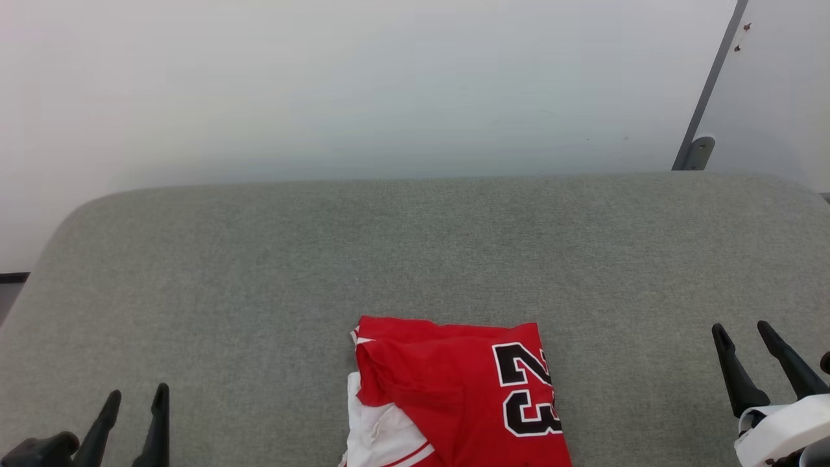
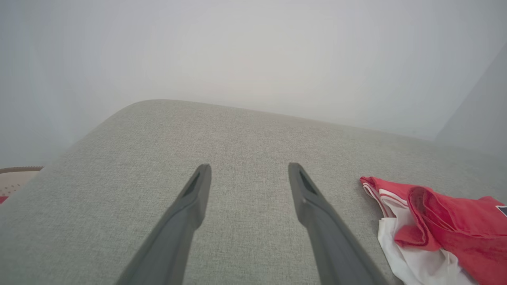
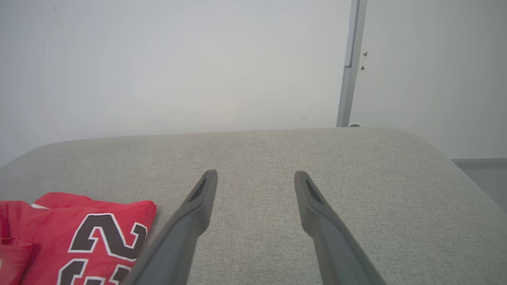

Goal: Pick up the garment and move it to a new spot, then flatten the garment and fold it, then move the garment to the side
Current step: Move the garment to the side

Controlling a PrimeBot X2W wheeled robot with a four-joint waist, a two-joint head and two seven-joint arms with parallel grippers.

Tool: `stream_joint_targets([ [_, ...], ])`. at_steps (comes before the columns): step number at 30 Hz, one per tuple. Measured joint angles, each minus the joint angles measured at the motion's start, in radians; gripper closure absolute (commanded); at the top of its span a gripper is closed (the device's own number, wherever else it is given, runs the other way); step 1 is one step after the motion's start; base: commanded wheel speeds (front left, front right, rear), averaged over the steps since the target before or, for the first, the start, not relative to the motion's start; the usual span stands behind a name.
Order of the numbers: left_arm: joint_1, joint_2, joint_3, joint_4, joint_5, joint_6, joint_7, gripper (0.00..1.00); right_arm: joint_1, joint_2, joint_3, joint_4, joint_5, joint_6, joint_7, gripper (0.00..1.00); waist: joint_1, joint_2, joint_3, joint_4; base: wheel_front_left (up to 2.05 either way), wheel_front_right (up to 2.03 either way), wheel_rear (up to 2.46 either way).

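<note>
A grey fabric-covered surface [image 1: 259, 259] with rounded far corners is seen before a plain white wall [image 1: 363, 78], and a grey upright strip [image 1: 708, 87] is set against that wall at the far right. At the left edge of the left wrist view a brown-rimmed thing [image 2: 16, 176] is glimpsed, too little of it to be told. Nothing is placed between either claw and the garment [image 1: 447, 389], which is laid folded at the near middle of the surface, its near end cut off by the head view's bottom edge. Its long axis is run from near to far, and the black, white-outlined 23 is turned sideways along its right edge, read from far to near. The cloth is red, a flap is doubled over at its left, and a white sleeve with striped trim is shown beneath. The left claw [image 1: 139, 389] and the right claw [image 1: 740, 326] are held spread wide and empty, well apart from it on either side.
</note>
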Motion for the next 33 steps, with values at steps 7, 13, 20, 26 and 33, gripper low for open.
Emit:
stream_joint_targets([
  [7,-0.001,-0.006,-0.004,0.004,0.015,-0.009,0.0,0.0,0.008,0.005,0.011,0.001,0.002,0.0,0.025,0.0,0.0,0.0,0.002,0.017,0.0,0.0,0.0],
  [13,-0.003,-0.005,-0.008,0.004,0.016,-0.008,0.001,0.0,0.003,0.021,0.127,-0.008,0.03,0.0,0.091,0.0,0.0,0.0,0.01,0.056,0.0,0.0,0.0],
  [20,-0.007,-0.008,-0.024,0.002,0.016,-0.008,0.01,0.0,-0.032,0.04,0.239,0.004,0.074,0.0,0.177,0.0,-0.0001,0.0,0.026,0.113,0.0,0.0,0.0],
  [26,-0.014,-0.015,-0.037,0.003,0.014,-0.008,0.017,0.0,-0.062,0.039,0.253,0.063,0.09,0.0,0.276,0.0,0.0,0.0,0.045,0.162,0.0,0.0,0.0],
  [33,-0.04,-0.026,-0.052,0.01,0.012,-0.008,0.018,0.0,-0.102,0.05,0.257,0.117,0.103,0.0,0.376,0.0,-0.0001,0.0,0.086,0.209,0.0,0.0,0.0],
])
